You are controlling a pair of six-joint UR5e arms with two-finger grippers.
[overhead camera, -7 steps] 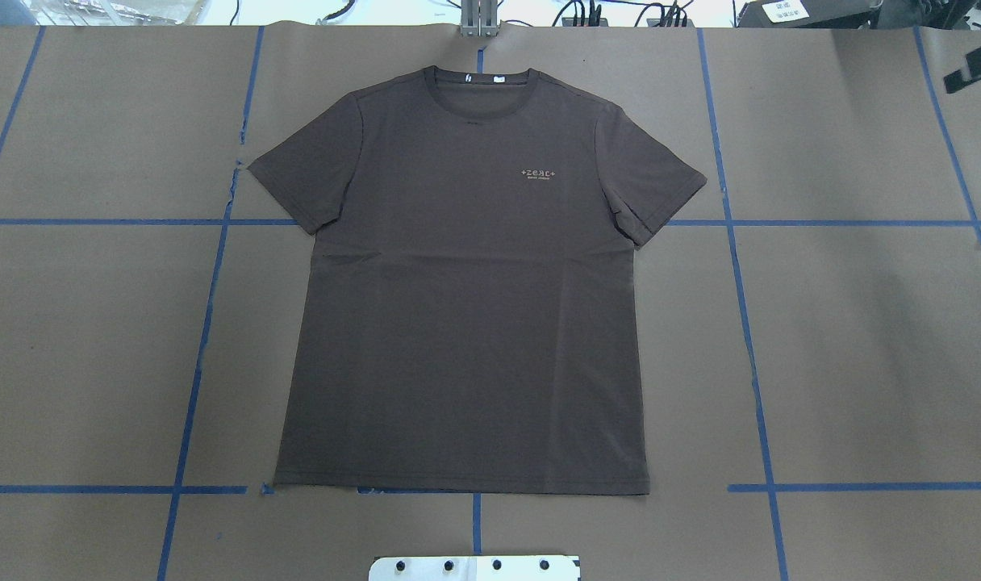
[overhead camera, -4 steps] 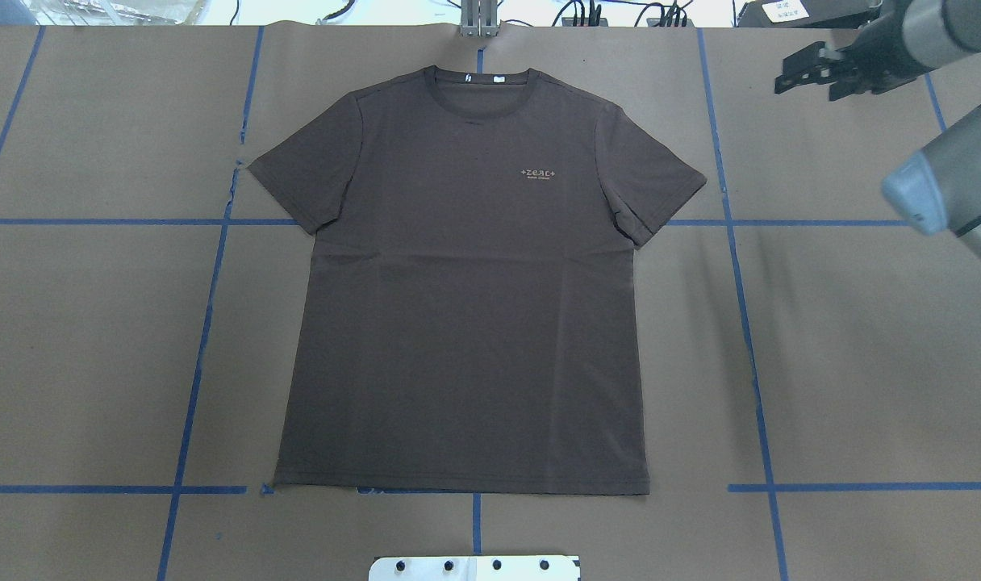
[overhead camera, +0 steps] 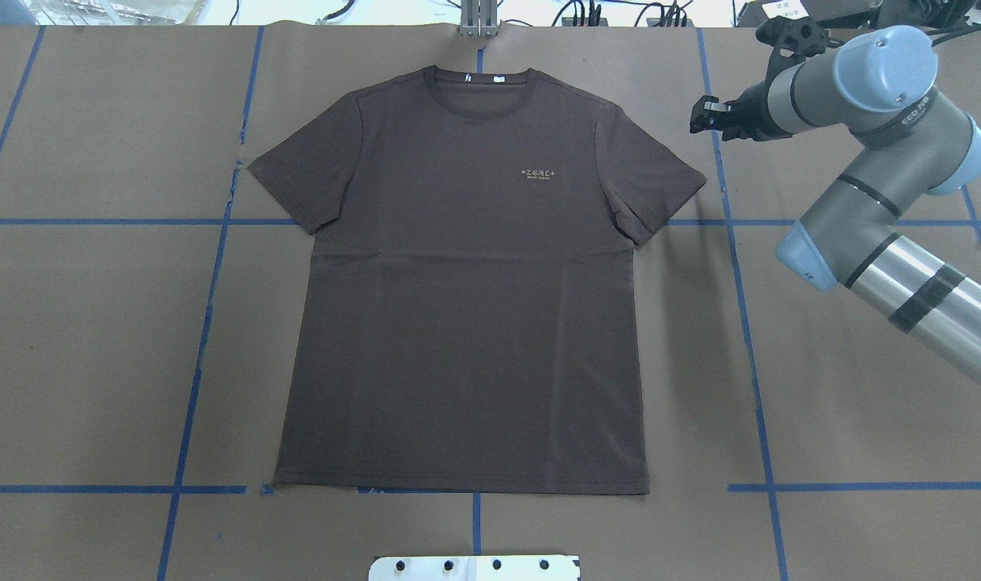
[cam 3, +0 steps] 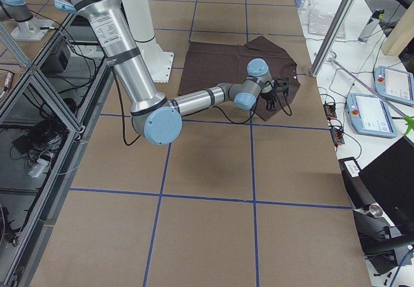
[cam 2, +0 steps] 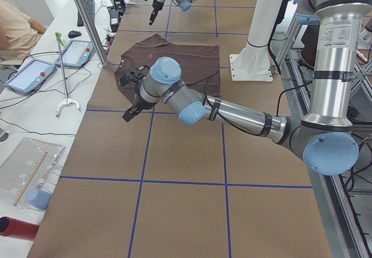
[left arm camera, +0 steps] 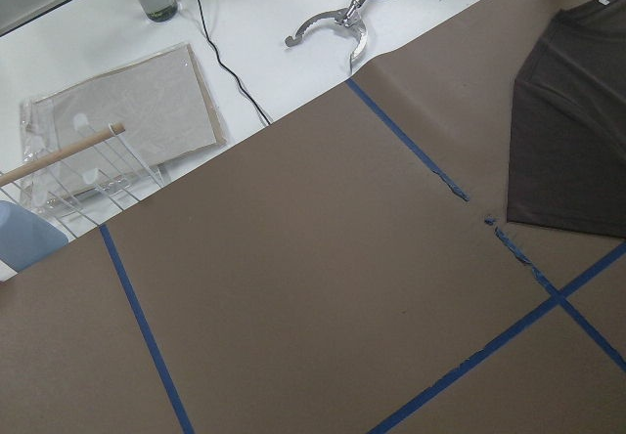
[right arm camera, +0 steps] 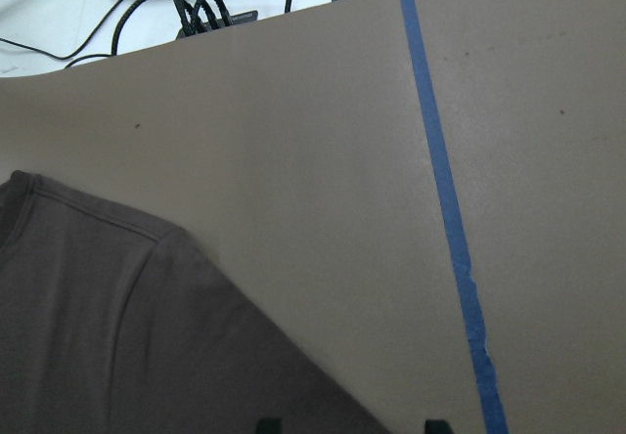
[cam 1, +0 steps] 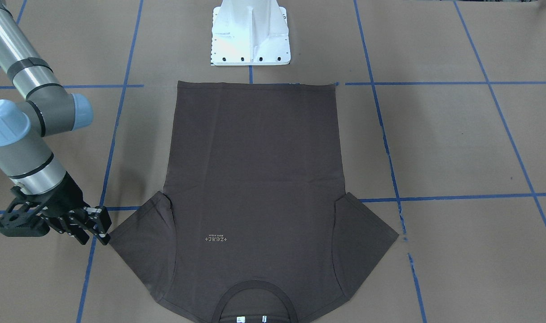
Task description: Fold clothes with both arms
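Observation:
The clothes are one dark brown T-shirt (overhead camera: 466,307), lying flat and face up on the brown paper, collar at the far side. It also shows as the T-shirt (cam 1: 255,170) in the front view. My right gripper (overhead camera: 704,117) hovers just off the tip of the shirt's right-hand sleeve, seen as the right gripper (cam 1: 95,226) in the front view. Its fingertips (right arm camera: 437,424) stand apart with nothing between them. My left gripper (cam 2: 129,94) appears only in the left side view, off the shirt's other sleeve (left arm camera: 577,131). I cannot tell whether it is open or shut.
The white pedestal base (cam 1: 250,36) stands at the near edge behind the hem. Blue tape lines (overhead camera: 745,323) grid the paper. Past the far edge are cables (right arm camera: 196,9), a grabber tool (left arm camera: 333,23), a clear plastic packet (left arm camera: 108,131) and a seated person (cam 2: 17,31).
The right arm has swung in from the top right corner of the overhead view and moved left to the shirt's sleeve. The shirt has not moved.

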